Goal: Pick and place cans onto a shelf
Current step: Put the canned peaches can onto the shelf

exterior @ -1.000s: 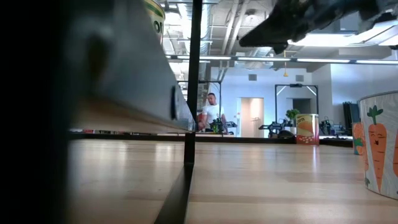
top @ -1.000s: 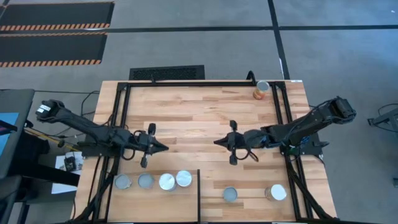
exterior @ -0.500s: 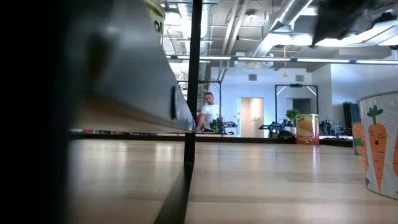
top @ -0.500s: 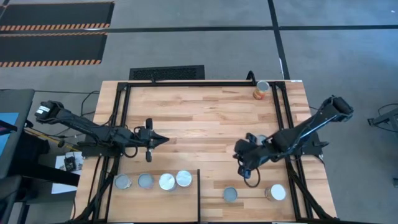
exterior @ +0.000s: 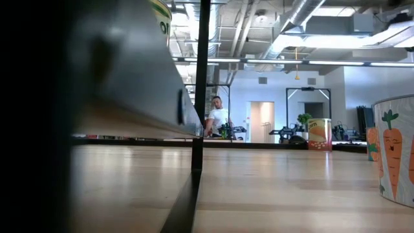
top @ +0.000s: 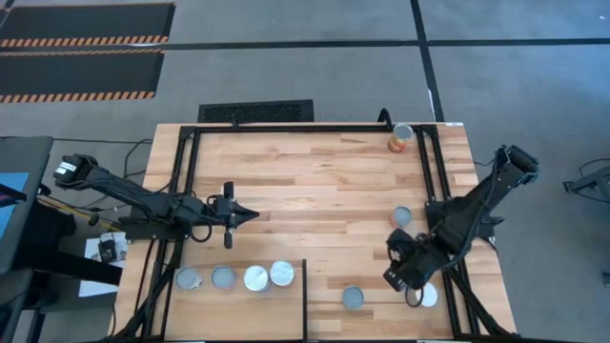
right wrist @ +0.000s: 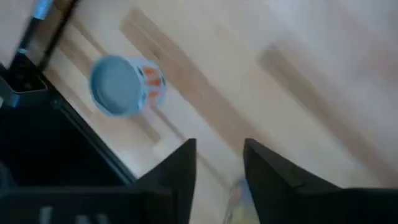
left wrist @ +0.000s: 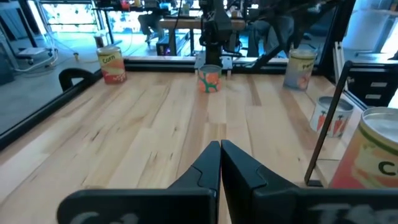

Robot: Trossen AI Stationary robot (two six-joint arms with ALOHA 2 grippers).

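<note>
Several cans (top: 255, 278) with silver tops stand in a row on the shelf (top: 238, 295) at the near left. Loose cans stand on the tabletop: one at the far right (top: 402, 138), one at mid right (top: 401, 217), one near the front (top: 354, 297), and one (top: 429, 297) partly hidden under my right arm. My right gripper (top: 400, 276) hangs above the near right and points steeply down. Its fingers are open (right wrist: 217, 162) over bare wood, beside a carrot-label can (right wrist: 121, 86). My left gripper (top: 250, 213) is shut (left wrist: 219, 163), level over the table's left middle.
Black frame bars (top: 424, 191) run along the table's sides and far edge, and one bar (top: 305, 295) stands at the shelf's right end. The low view shows a carrot-label can (exterior: 394, 152) close at the right. A person (exterior: 220, 116) stands far back in the room.
My right gripper has swung from the table's middle toward the near right corner. It has tipped from level to pointing steeply down and has rolled about its own line. It now hangs over the cans there. No can has moved.
</note>
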